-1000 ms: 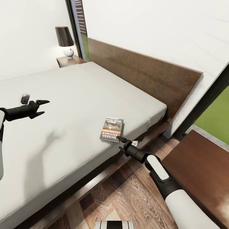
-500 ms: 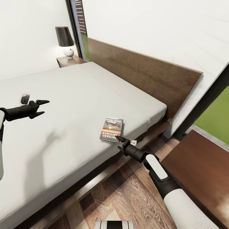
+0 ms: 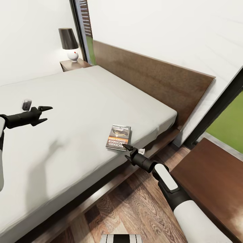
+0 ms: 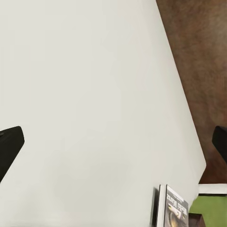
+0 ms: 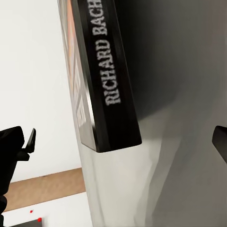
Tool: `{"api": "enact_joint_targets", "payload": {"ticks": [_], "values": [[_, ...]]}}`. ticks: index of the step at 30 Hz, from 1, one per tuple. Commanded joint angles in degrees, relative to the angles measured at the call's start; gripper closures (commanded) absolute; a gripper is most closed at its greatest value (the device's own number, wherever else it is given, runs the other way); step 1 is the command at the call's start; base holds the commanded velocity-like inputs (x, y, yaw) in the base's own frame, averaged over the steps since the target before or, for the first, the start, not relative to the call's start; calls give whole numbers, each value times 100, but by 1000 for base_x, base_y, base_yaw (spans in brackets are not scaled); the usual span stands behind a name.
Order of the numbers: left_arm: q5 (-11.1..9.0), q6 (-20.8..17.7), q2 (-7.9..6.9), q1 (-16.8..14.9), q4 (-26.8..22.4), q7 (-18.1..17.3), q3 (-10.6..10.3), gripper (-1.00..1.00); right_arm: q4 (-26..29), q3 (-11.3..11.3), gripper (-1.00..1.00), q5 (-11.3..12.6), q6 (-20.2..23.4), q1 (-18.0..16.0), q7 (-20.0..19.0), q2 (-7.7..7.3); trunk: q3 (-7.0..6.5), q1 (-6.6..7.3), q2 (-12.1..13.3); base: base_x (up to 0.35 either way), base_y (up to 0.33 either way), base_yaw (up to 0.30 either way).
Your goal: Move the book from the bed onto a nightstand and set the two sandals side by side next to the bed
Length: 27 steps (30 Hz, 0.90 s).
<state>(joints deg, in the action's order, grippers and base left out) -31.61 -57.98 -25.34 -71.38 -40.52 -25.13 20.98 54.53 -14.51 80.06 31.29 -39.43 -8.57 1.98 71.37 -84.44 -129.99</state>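
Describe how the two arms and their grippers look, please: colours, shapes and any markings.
Both arms are white shells joined by black segments. The right arm has a white oval plate on its black forearm. Each wrist carries a small white block. The left gripper and right gripper are matte black with slim pointed fingers.

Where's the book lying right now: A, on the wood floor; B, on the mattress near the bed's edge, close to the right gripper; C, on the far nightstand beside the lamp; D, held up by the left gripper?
B: the book lies flat on the mattress, just ahead of the open right gripper.
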Motion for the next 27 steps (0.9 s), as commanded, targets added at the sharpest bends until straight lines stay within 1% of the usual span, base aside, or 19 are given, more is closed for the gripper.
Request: {"api": "enact_joint_targets", "payload": {"ticks": [1,23,24,27], "values": [[41,-29,2,-5,1,-43,20,-100,-4,1,-100,8,16,-3,-12,2,4,1,-2,0,0,0],[41,-26,-3,1,1,-36,20,-100,-4,1,-100,9,17,-4,-13,-3,4,1,-2,0,0,0],[41,-25,-3,1,1,-36,20,-100,-4,1,100,9,17,-4,-13,-3,4,1,-2,0,0,0],[41,-27,-5,1,1,-36,20,-100,-4,1,100,9,17,-4,-13,-4,4,1,-2,0,0,0]]}}
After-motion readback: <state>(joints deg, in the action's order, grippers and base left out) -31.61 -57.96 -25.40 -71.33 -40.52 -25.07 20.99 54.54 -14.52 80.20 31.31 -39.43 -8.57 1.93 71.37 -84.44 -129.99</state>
